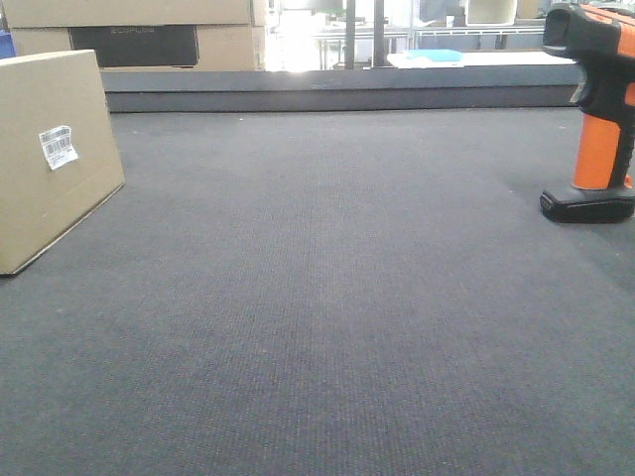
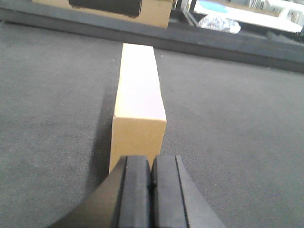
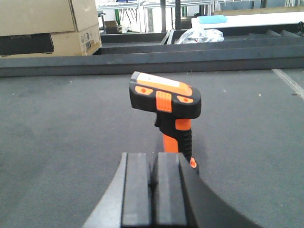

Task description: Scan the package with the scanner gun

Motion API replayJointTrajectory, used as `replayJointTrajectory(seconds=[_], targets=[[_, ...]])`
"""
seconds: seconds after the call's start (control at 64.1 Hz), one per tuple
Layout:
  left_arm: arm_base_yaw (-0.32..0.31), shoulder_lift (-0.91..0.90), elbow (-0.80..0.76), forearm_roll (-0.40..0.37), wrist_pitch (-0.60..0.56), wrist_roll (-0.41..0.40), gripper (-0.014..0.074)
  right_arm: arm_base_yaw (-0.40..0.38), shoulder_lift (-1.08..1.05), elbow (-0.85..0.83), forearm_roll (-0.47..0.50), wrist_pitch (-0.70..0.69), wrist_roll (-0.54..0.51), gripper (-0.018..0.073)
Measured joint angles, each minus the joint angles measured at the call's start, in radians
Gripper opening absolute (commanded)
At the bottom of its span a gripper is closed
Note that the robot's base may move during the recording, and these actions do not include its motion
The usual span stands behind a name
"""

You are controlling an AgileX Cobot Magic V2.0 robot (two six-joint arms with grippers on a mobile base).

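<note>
The right claw (image 3: pixel 153 190), pressed together behind the upright scanner (image 3: pixel 166 102), should spread before gripping its orange handle (image 3: pixel 176 137); the left claw (image 2: pixel 151 187) is also pressed together.

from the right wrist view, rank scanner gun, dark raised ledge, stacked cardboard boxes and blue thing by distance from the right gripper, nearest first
1. scanner gun: standing just ahead of the right gripper, centre.
2. dark raised ledge: across the carpet's far edge.
3. stacked cardboard boxes: behind the ledge, upper left.
4. blue thing: on the white surface, upper right, seemingly farthest.
</note>
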Motion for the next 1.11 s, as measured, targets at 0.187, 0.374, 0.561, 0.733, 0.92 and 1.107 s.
replayJointTrajectory(seconds=[0.187, 0.374, 0.561, 0.733, 0.92, 1.107], targets=[[0.0, -0.143, 0.032, -0.001, -0.005, 0.0, -0.0111, 0.0, -0.137, 0.0, -0.004, 0.064, 0.0, -0.0158], [0.0, -0.215, 0.034, -0.002, -0.019, 0.0, -0.0111, 0.0, -0.184, 0.0, -0.004, 0.068, 0.0, -0.0158], [0.0, -0.223, 0.034, -0.002, -0.021, 0.0, -0.0111, 0.0, -0.186, 0.0, -0.004, 0.07, 0.0, -0.0158], [0.0, -0.222, 0.034, -0.003, -0.021, 0.0, -0.0111, 0.0, -0.186, 0.0, -0.004, 0.072, 0.0, -0.016], [0.0, -0.222, 0.034, -0.003, -0.021, 0.0, -0.0111, 0.0, -0.186, 0.0, -0.004, 0.074, 0.0, -0.0162], [0.0, -0.222, 0.034, -0.003, -0.021, 0.0, -0.0111, -0.008, -0.229, 0.062, -0.008, -0.001, -0.07, -0.0162]])
